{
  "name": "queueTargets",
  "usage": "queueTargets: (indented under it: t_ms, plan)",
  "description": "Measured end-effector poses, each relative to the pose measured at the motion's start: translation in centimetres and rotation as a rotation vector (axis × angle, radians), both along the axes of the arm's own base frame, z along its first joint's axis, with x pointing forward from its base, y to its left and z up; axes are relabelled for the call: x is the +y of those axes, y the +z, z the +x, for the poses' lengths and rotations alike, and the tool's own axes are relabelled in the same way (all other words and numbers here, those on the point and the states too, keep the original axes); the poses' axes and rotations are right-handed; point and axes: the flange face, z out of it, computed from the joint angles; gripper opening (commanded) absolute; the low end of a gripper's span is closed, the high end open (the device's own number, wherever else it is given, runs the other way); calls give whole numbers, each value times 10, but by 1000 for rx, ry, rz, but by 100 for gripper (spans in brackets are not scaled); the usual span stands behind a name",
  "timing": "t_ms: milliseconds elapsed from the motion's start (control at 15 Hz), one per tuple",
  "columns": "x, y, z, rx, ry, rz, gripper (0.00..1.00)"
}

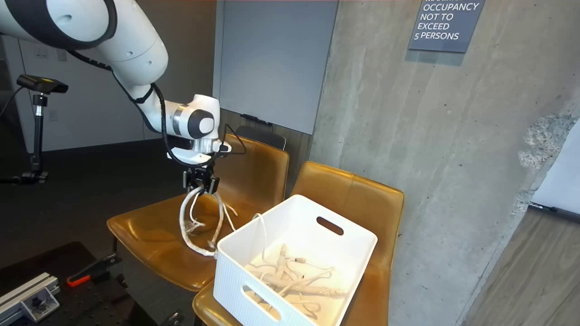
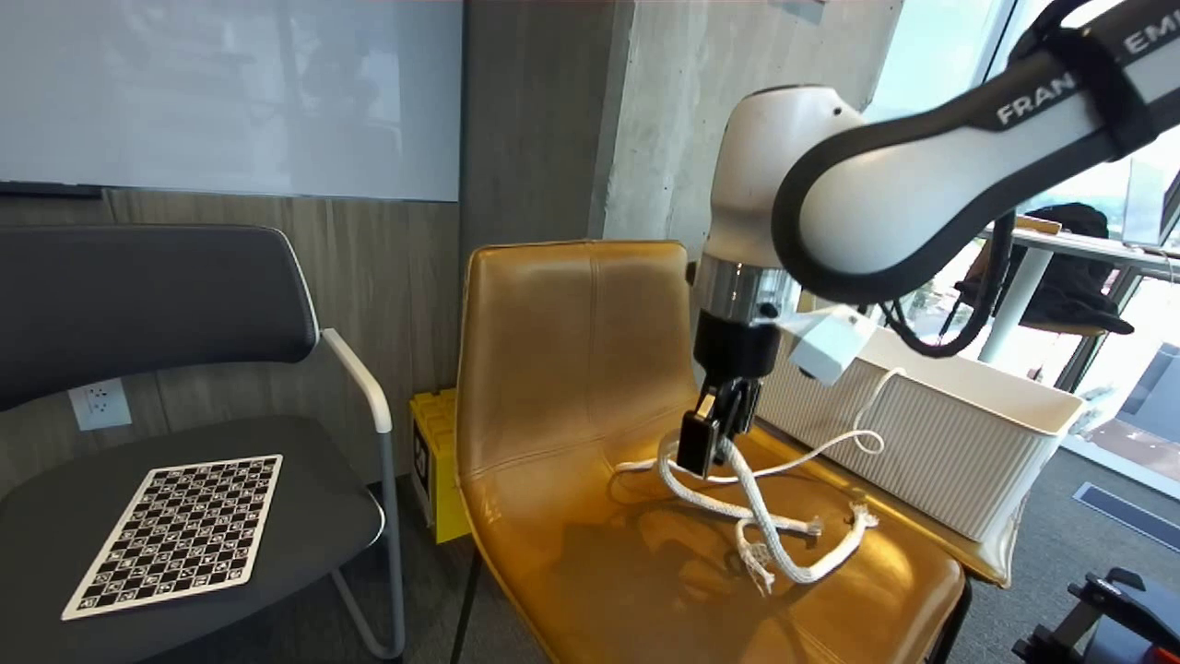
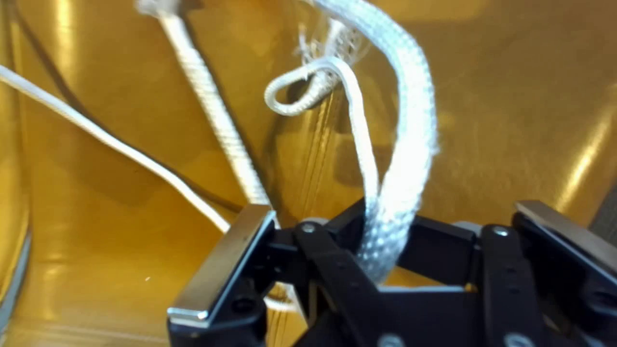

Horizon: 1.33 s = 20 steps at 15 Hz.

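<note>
- My fingers [image 2: 698, 445] are closed on a white rope [image 3: 412, 149], low above the seat of a brown chair [image 2: 590, 581].
- The rope's loops and frayed ends dangle below me.
- Nearby, a thin cord [image 3: 111, 139] goes over the rim of a white bin [image 1: 231, 276].
- Inside the bin I see more rope pieces [image 1: 317, 290].

The rope [image 3: 417, 115] is braided fibre; the leather-like chair [image 2: 572, 369], glossy; the bin [image 2: 931, 452], ribbed plastic; the wall [image 1: 408, 136], matt concrete.

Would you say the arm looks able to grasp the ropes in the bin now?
Probably not yet: its fingers are closed on a white rope, though the open bin leaves access from above.
</note>
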Motion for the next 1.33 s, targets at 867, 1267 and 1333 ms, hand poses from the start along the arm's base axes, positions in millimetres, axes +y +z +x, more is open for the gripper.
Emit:
queueTargets:
  t_ms: [867,1267,1333]
  plan:
    - [-178,336,8,-244,-228,-220,0]
    - [-280,395,-1,-272,-348,-272,0]
    - [-292,387,-1,-262,-363,-276,0]
